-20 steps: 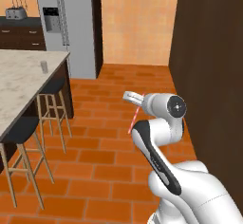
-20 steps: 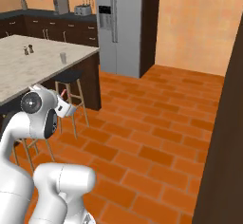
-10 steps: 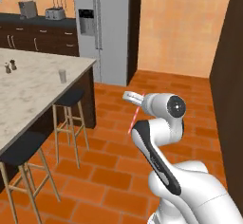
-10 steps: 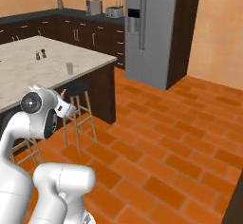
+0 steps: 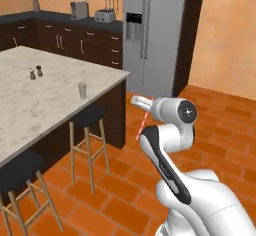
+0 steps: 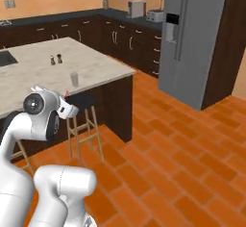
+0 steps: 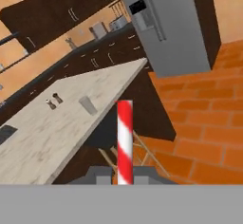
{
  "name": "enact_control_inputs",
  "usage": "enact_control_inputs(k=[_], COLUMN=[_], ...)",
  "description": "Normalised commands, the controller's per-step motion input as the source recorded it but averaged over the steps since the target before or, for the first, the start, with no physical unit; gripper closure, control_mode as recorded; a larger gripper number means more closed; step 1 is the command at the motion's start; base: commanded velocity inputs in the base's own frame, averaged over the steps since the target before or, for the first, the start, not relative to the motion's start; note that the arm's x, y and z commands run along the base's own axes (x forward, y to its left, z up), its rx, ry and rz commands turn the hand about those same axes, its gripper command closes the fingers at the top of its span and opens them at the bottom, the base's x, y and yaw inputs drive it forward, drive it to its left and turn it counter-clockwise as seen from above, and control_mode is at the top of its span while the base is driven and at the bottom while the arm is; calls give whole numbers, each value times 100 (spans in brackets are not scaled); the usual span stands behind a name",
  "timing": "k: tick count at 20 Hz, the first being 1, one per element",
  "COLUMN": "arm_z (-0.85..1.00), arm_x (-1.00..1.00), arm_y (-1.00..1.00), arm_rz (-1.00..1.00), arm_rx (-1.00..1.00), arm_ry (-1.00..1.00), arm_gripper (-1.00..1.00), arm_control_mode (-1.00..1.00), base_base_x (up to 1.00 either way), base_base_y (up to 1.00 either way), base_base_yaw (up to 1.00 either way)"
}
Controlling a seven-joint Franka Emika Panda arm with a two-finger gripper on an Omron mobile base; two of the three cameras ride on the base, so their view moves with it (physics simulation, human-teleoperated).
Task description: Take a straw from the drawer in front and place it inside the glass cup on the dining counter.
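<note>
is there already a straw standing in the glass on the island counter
No, the glass on the counter holds nothing, and the striped straw is between the gripper fingers.

The arm is folded high, its end effector [image 7: 117,174] clamped.

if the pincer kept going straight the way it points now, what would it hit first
Probably the stool under the edge of the dining counter; the pincer, holding the straw, aims there, though depth is unclear.
</note>
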Motion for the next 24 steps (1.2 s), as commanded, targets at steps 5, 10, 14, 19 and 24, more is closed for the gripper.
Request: enact_control_inputs(k=[5, 10, 14, 19, 24], arm_z=[0, 0, 0, 0, 0], arm_x=[0, 0, 0, 0, 0], arm_y=[0, 0, 0, 0, 0], arm_rz=[0, 0, 0, 0, 0], arm_rx=[0, 0, 0, 0, 0], arm_ry=[0, 0, 0, 0, 0], arm_gripper=[100, 100, 100, 100, 100], arm_control_mode=[100, 100, 100, 100, 100], base_base_x=[100, 100, 89, 82, 96], base_base_y=[-41, -41, -42, -32, -13], base_base_yaw=[59, 63, 59, 42, 23])
